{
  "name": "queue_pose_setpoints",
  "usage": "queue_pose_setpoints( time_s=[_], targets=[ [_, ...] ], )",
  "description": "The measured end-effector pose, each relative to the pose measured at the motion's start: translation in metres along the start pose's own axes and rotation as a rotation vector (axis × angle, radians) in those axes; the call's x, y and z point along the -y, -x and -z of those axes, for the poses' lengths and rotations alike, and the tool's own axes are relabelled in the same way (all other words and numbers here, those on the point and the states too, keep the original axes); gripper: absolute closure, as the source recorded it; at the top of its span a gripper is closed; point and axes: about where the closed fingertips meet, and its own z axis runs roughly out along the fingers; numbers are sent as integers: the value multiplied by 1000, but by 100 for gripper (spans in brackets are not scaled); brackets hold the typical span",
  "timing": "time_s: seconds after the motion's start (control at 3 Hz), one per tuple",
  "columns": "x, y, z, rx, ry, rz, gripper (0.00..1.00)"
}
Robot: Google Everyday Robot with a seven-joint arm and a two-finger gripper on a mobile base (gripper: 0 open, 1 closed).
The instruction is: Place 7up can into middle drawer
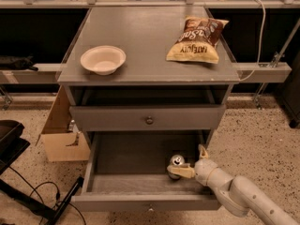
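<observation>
The 7up can stands upright in the pulled-out middle drawer, near its right wall; the gripper reaches in over the front right corner, fingers spread, one lying just before the can; bare drawer floor runs leftward to the left wall.

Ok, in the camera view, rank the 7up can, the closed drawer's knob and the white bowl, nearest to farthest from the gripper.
The gripper sits in the open middle drawer, right side.
1. 7up can, right beside it, inside that drawer.
2. Knob on the closed drawer front, above and left.
3. White bowl, on the cabinet top, far left.
</observation>
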Motion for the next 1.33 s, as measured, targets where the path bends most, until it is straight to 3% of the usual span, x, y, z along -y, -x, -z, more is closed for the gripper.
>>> queue_pose_setpoints(
  time_s=[0.33, 0.67, 1.33],
  targets=[
    [-9, 24, 25, 11, 50, 13, 0],
    [-46, 44, 64, -93, 148, 97, 0],
    [-94, 73, 131, -380, 285, 264, 0]
  ],
)
